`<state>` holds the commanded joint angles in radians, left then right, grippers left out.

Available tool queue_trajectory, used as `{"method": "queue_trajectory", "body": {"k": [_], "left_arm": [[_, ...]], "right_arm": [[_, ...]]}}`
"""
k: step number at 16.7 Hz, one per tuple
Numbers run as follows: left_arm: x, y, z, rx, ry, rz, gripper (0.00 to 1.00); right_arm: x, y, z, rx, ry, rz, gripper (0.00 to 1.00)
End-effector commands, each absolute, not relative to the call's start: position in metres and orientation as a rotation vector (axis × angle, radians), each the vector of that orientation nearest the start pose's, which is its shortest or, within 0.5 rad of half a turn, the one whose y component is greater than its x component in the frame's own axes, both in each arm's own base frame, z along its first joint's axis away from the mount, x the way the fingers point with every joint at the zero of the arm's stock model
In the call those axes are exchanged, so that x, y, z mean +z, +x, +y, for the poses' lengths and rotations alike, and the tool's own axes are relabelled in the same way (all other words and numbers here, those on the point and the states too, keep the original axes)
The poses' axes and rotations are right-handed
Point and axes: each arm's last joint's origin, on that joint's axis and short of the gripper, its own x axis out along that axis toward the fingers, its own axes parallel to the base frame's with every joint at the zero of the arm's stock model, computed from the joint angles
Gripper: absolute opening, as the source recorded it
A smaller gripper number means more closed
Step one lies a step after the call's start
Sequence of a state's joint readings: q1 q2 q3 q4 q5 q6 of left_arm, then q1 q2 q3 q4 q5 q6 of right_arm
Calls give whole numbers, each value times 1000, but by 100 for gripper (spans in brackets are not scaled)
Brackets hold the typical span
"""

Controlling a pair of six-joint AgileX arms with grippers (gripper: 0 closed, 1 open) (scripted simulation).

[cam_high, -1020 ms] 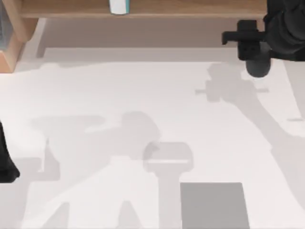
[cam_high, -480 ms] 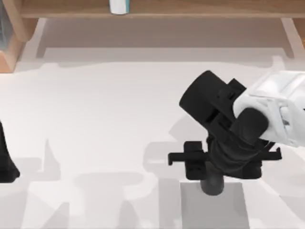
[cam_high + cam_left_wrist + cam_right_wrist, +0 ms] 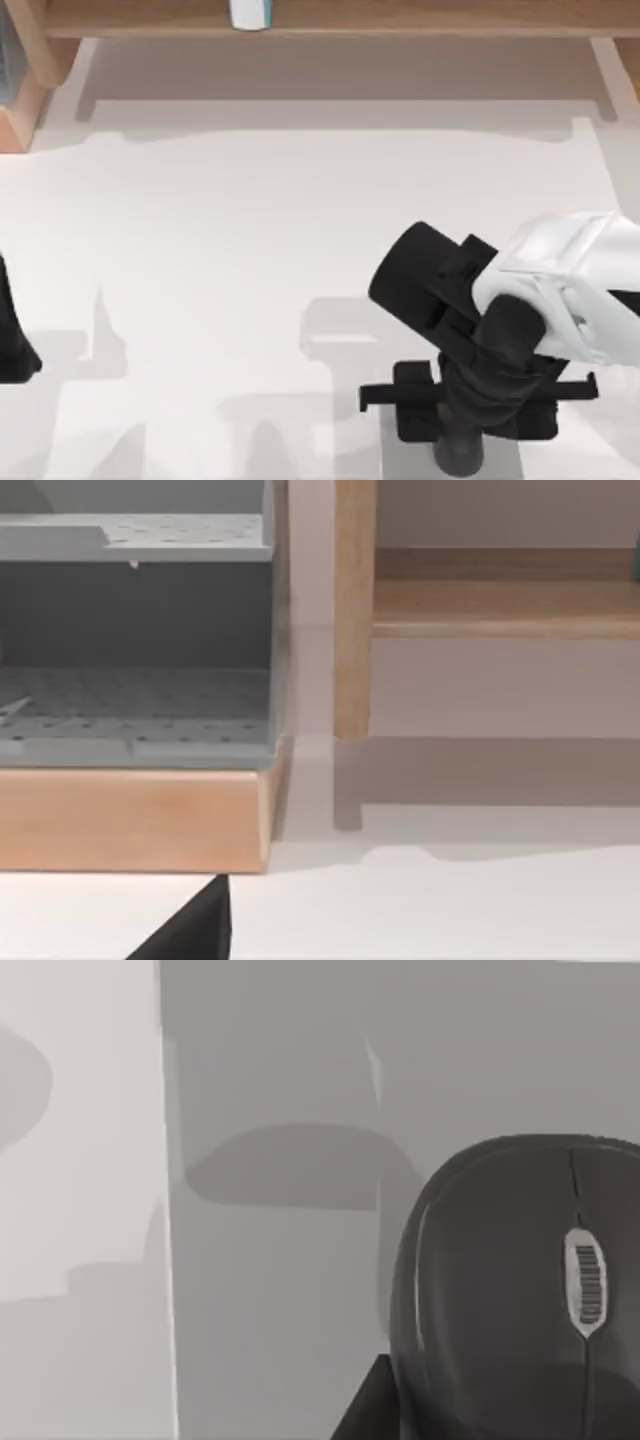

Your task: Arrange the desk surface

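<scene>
The right gripper (image 3: 458,455) held a dark mouse (image 3: 520,1290) above the grey pad (image 3: 270,1260); it should lower level, then release; left grip unseen.

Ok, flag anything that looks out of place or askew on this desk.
Nothing stands out. The right gripper hangs over the grey pad near the desk surface's front edge, with a dark computer mouse right below its wrist camera, undamaged. The wooden shelf looks tidy. The left arm sits parked at the left edge.
</scene>
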<state>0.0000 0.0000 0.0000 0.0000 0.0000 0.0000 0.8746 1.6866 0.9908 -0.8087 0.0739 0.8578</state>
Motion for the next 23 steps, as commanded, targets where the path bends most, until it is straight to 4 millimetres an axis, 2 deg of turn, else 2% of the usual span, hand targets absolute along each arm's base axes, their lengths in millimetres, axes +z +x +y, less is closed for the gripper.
{"method": "queue_trajectory", "body": {"k": [5, 15, 23], "left_arm": [[160, 106, -1, 0, 0, 0, 100], [160, 106, -1, 0, 0, 0, 100], [160, 106, -1, 0, 0, 0, 100]], "right_arm": [[154, 188, 221, 10, 1, 1466, 0], [160, 207, 213, -81, 131, 1387, 0], [161, 207, 215, -59, 132, 1374, 0]]}}
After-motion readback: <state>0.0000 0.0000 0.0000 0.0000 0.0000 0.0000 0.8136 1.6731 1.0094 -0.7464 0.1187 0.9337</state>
